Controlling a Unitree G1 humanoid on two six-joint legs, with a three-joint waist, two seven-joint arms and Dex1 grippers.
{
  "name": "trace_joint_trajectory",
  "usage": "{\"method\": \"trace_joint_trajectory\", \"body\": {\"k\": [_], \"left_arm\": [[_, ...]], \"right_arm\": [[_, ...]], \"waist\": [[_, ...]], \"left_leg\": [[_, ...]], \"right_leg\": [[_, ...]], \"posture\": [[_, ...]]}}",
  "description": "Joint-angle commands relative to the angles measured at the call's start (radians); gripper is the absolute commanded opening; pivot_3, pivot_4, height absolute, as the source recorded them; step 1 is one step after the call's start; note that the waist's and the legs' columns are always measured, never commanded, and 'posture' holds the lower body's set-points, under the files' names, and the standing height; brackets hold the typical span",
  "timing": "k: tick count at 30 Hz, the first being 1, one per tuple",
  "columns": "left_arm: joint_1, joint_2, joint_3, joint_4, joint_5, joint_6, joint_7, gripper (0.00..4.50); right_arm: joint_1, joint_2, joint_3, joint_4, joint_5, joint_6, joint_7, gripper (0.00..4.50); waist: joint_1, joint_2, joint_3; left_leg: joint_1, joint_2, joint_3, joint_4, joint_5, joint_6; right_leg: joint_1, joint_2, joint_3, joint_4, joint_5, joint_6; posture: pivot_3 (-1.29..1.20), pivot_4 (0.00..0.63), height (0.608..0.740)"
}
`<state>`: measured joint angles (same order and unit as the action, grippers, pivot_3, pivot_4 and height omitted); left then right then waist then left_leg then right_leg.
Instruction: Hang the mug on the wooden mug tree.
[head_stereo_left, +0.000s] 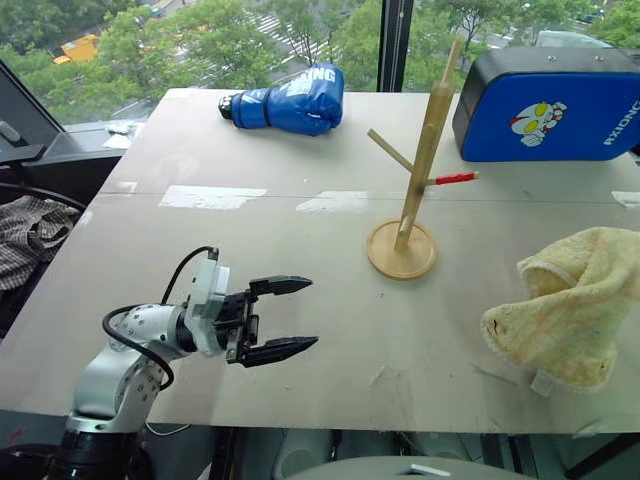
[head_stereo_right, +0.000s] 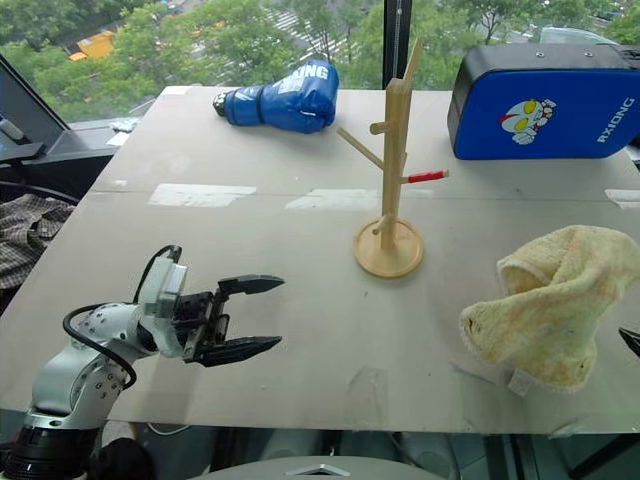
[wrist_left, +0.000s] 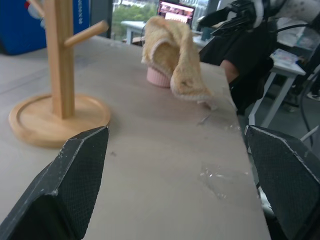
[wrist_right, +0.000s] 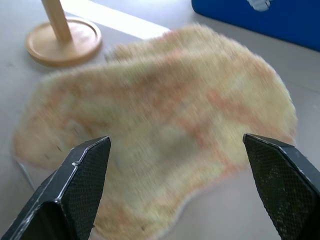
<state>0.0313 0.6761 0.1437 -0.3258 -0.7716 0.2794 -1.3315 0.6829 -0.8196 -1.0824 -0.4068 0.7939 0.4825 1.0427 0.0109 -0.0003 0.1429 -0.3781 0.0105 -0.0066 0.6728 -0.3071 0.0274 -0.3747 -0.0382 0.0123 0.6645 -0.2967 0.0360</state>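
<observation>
Left eye view places our left gripper (head_stereo_left: 280, 317) above the near left part of the bench (head_stereo_left: 300, 230), pointing across it with its two black fingers spread and nothing between them. We see the wooden mug tree (head_stereo_left: 412, 190) upright on its round base near the middle of the bench, every peg bare, the red-tipped peg (head_stereo_left: 455, 179) pointing toward the fluffy yellow towel (head_stereo_left: 570, 300). That towel lies heaped on the right side, well apart from the tree. In the left wrist view a pinkish rim shows at the towel's foot (wrist_left: 159, 76); we judge this to be the mug, mostly draped by the cloth and resting on the bench. Right wrist view looks down over the towel (wrist_right: 165, 130) between our right gripper's (wrist_right: 182, 187) fingers, which stand wide apart and hold nothing. A blue boxing glove (head_stereo_left: 295, 102) and a blue pad (head_stereo_left: 550, 105) sit along the far edge, clear of the work.

We take the step in hand to be uncovering the mug. To do it well, we should pinch a loose fold of cloth at the heap's upper edge, not its middle, and lift it away to the outer side, so that the mug beneath is neither dragged nor tipped. Only once the handle's direction is visible should we choose a grasp for hanging.
</observation>
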Motion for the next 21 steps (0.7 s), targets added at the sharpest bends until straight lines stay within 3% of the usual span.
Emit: {"method": "trace_joint_trajectory", "body": {"k": [1, 8, 19, 20, 21], "left_arm": [[-0.012, 0.023, 0.022, -0.049, -0.047, 0.022, -0.019, 4.5], [-0.019, 0.027, 0.016, -0.106, -0.075, 0.082, 0.032, 4.5], [0.083, 0.01, 0.024, -0.209, -0.074, 0.079, 0.101, 4.5], [0.084, 0.008, 0.023, -0.21, -0.072, 0.078, 0.105, 4.5], [0.085, 0.007, 0.021, -0.209, -0.07, 0.077, 0.108, 4.5]], "right_arm": [[-0.029, -0.021, -0.028, -0.088, 0.041, 0.068, -0.067, 4.29], [-0.174, -0.105, 0.063, -0.098, 0.101, 0.26, -0.229, 4.29], [-0.305, -0.15, 0.255, -0.021, -0.02, 0.279, -0.249, 4.29], [-0.31, -0.152, 0.261, -0.017, -0.029, 0.28, -0.242, 3.77], [-0.313, -0.153, 0.265, -0.016, -0.037, 0.279, -0.232, 3.56]], "waist": [[0.001, 0.0, 0.0], [0.002, -0.001, 0.001], [0.003, -0.002, 0.001], [0.003, -0.002, 0.001], [0.003, -0.002, 0.001]], "left_leg": [[0.0, 0.0, 0.0, 0.0, 0.0, 0.0], [-0.001, 0.0, 0.0, 0.001, 0.0, 0.0], [-0.001, 0.0, 0.0, 0.001, 0.0, 0.0], [-0.001, 0.0, 0.0, 0.001, 0.0, 0.0], [-0.001, 0.0, 0.0, 0.001, 0.0, 0.0]], "right_leg": [[0.0, 0.0, 0.0, 0.0, 0.0, 0.0], [0.0, 0.001, 0.0, 0.0, 0.0, 0.0], [0.0, 0.002, 0.0, 0.0, 0.0, 0.0], [0.0, 0.002, 0.0, 0.0, 0.0, 0.0], [0.0, 0.002, 0.0, 0.001, 0.0, 0.0]], "posture": [[0.0, 0.15, 0.74], [0.0, 0.15, 0.74], [0.0, 0.15, 0.74], [0.0, 0.15, 0.74], [0.0, 0.15, 0.74]]}}
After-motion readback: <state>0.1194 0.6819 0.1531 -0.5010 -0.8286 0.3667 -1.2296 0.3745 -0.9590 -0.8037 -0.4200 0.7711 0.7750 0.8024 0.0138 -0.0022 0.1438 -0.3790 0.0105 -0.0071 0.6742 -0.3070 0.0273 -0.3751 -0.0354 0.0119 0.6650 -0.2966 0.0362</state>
